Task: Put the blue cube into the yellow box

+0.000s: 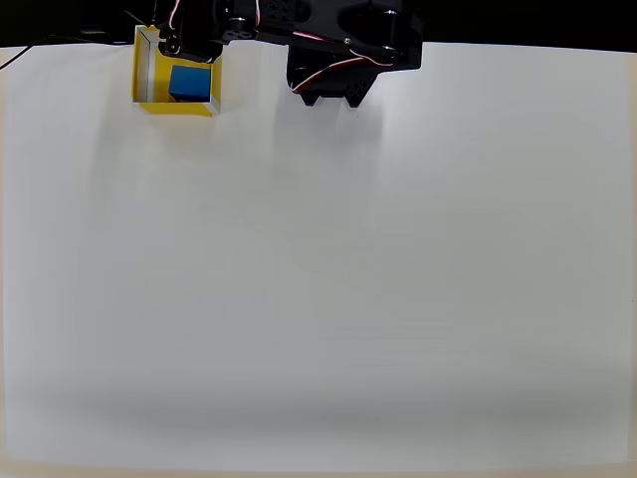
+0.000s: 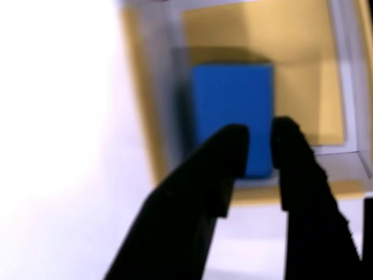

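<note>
The yellow box (image 1: 145, 72) stands at the table's far left edge in the overhead view. The blue cube (image 1: 189, 83) lies inside it, on the floor toward the right wall. My black gripper (image 1: 189, 48) hangs over the box's far rim. In the wrist view the blue cube (image 2: 233, 99) rests on the floor of the yellow box (image 2: 303, 87), close to its left wall. My gripper (image 2: 260, 137) is above and behind the cube. Its two black fingers are nearly together, with a slit much narrower than the cube and nothing between them.
The arm's black body and base (image 1: 343, 55) with red and white wires sit at the table's far edge, right of the box. The white table (image 1: 328, 279) stretches wide toward the near side.
</note>
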